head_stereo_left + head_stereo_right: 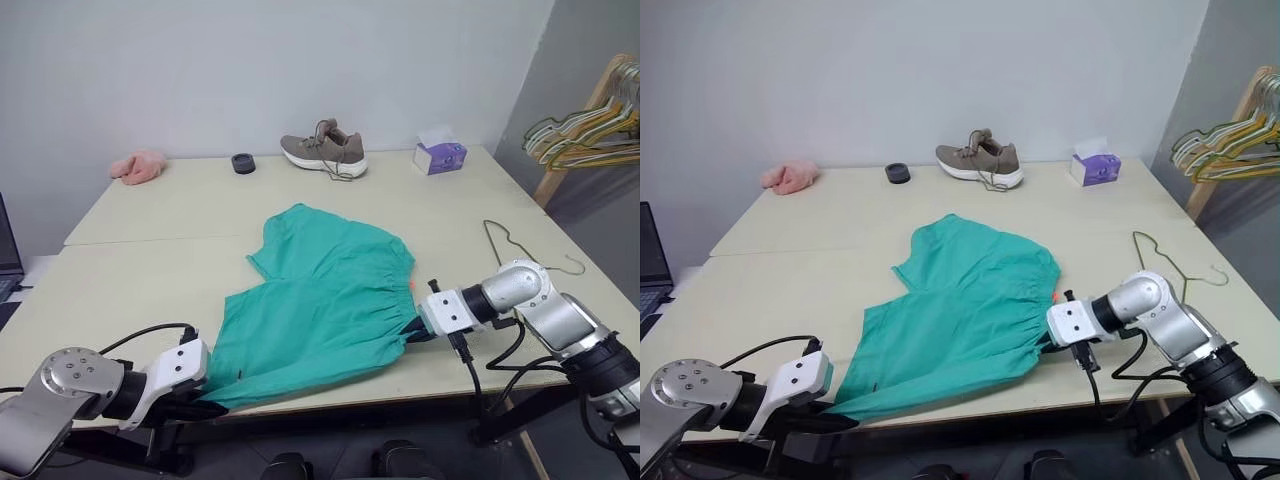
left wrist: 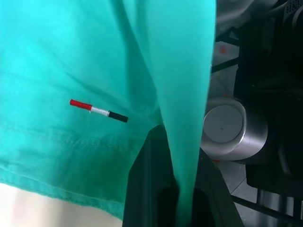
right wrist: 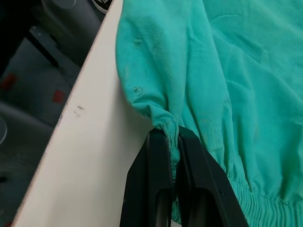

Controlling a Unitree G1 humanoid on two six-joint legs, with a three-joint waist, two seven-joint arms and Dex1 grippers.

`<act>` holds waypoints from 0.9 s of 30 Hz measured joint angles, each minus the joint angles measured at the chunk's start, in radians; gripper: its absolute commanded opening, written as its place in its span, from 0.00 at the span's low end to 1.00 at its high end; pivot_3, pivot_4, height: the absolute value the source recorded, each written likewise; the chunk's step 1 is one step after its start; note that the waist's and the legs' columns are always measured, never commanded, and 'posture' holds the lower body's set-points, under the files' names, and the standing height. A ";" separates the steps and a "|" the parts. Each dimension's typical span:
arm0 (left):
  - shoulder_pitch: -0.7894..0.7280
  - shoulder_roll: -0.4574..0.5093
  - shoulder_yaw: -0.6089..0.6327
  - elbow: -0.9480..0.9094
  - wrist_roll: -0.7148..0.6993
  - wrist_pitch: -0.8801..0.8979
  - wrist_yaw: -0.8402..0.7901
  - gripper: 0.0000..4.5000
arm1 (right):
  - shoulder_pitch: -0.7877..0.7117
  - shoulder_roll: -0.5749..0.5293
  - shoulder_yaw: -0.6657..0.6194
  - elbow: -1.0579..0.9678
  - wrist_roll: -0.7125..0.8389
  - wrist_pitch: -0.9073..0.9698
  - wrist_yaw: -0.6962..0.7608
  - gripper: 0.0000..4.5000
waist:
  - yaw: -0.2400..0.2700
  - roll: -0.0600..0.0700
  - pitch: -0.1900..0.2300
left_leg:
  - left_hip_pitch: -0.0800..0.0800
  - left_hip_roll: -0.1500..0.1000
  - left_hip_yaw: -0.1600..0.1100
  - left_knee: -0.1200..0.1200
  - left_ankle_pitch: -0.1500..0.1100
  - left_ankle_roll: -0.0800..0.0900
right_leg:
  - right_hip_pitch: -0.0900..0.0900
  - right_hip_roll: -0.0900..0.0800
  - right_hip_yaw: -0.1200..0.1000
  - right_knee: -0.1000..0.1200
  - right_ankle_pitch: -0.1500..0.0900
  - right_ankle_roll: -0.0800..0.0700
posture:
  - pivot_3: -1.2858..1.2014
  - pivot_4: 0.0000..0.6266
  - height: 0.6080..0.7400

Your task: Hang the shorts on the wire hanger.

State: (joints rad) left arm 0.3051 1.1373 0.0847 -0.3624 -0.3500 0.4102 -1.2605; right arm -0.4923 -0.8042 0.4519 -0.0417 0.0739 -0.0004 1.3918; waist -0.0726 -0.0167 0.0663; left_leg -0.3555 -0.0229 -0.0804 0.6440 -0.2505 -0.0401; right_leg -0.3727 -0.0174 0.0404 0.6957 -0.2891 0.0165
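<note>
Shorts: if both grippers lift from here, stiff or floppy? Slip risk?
Likely floppy: the shorts lie creased on the table and bunch between the right gripper fingers. Probably light, being thin fabric. Slip looks modest: the left gripper pinches a full fold, but the right gripper holds only a waistband corner.

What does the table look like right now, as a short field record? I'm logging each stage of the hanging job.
shorts: teal, spread on the table, near edge at the front rim
left gripper: fingers shut on the shorts' hem
right gripper: fingers shut on the shorts' waistband
wire hanger: flat on the table, right of the shorts, untouched
far edge: pink cloth, black ring, shoe, tissue box
rack hangers: beyond the table's right corner
</note>
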 measured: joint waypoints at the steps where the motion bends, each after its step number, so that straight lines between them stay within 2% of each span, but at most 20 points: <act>1: 0.006 0.000 0.000 -0.003 -0.003 0.003 -0.005 0.01 | 0.004 -0.003 0.003 -0.014 0.000 0.016 0.009 0.00 | 0.000 0.000 0.000 | 0.000 0.000 0.000 0.000 0.000 0.000 | 0.000 0.000 0.000 0.000 0.000 0.000 | 0.49 0.00 1.00; 3: 0.025 0.000 0.000 -0.023 -0.013 0.020 -0.018 0.00 | 0.008 -0.012 0.003 -0.030 -0.002 0.030 0.023 0.13 | 0.000 0.000 0.000 | 0.000 0.000 0.000 0.000 0.000 0.000 | 0.000 0.000 0.000 0.000 0.000 0.000 | 0.49 0.00 1.00; 4: 0.032 -0.001 0.000 -0.031 -0.021 0.023 -0.019 0.10 | 0.009 -0.015 0.003 -0.035 -0.003 0.033 0.026 0.19 | 0.000 -0.001 0.000 | 0.000 0.000 0.000 0.000 0.000 0.000 | 0.000 0.000 0.000 0.000 0.000 0.000 | 0.49 0.00 1.00; 5: 0.039 -0.003 0.000 -0.037 -0.027 0.027 -0.019 0.13 | 0.011 -0.020 0.003 -0.040 -0.004 0.036 0.028 0.25 | 0.000 -0.001 0.000 | 0.000 0.000 0.000 0.000 0.000 0.000 | 0.000 0.000 0.000 0.000 0.000 0.000 | 0.49 0.00 1.00; 8: 0.047 -0.003 0.001 -0.045 -0.043 0.044 -0.020 0.35 | 0.017 -0.044 0.003 -0.062 -0.003 0.051 0.050 0.50 | 0.000 -0.001 0.001 | 0.000 0.000 0.000 0.000 0.000 0.000 | 0.000 0.000 0.000 0.000 0.000 0.000 | 0.49 0.00 1.00; 14: 0.086 -0.003 0.019 -0.084 -0.075 0.049 -0.056 0.72 | 0.090 -0.105 -0.019 -0.134 0.054 0.118 0.086 0.91 | 0.000 -0.003 0.001 | 0.000 0.000 0.000 -0.001 0.000 0.000 | 0.001 0.000 -0.001 -0.003 -0.002 -0.003 | 0.49 0.00 1.00; 15: 0.081 -0.009 0.026 -0.084 -0.085 0.050 -0.056 0.73 | 0.103 -0.102 -0.029 -0.146 0.083 0.158 0.084 0.99 | 0.001 -0.003 0.001 | 0.000 0.000 -0.001 0.000 0.000 0.000 | 0.001 0.000 -0.001 -0.003 -0.002 -0.004 | 0.49 0.00 1.00; 18: -0.001 -0.076 0.053 -0.094 -0.149 0.072 -0.023 0.73 | 0.121 -0.060 -0.117 -0.195 0.193 0.307 0.019 1.00 | 0.007 -0.002 0.002 | 0.000 0.000 0.000 0.000 0.000 0.000 | 0.001 0.000 0.000 -0.003 -0.002 -0.003 | 0.48 0.00 1.00; 22: -0.170 -0.177 0.060 -0.102 -0.227 0.118 0.061 0.73 | 0.137 0.014 -0.278 -0.198 0.255 0.440 -0.172 1.00 | 0.014 -0.004 0.000 | -0.001 0.000 0.000 0.000 0.000 0.000 | 0.002 0.000 -0.001 -0.006 0.002 0.004 | 0.47 0.00 1.00; 26: -0.325 -0.245 0.045 -0.088 -0.262 0.178 0.153 0.98 | 0.196 0.070 -0.413 -0.197 0.263 0.515 -0.362 1.00 | 0.014 -0.005 0.000 | -0.006 0.000 0.000 0.001 0.000 0.000 | 0.001 0.001 0.000 -0.012 0.004 0.007 | 0.46 0.00 1.00; 27: -0.359 -0.253 0.030 -0.076 -0.260 0.179 0.162 0.99 | 0.206 0.094 -0.448 -0.187 0.259 0.536 -0.426 1.00 | 0.012 -0.004 0.000 | -0.006 0.000 0.000 0.000 -0.001 0.000 | 0.001 0.001 0.001 -0.013 0.005 0.008 | 0.46 0.00 1.00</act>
State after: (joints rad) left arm -0.0543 0.8846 0.1147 -0.4383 -0.6102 0.5894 -1.0985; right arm -0.2868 -0.7105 0.0035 -0.2290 0.3329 0.5360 0.9654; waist -0.0604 -0.0210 0.0660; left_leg -0.3615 -0.0231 -0.0800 0.6445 -0.2511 -0.0403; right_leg -0.3718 -0.0166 0.0411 0.6825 -0.2842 0.0246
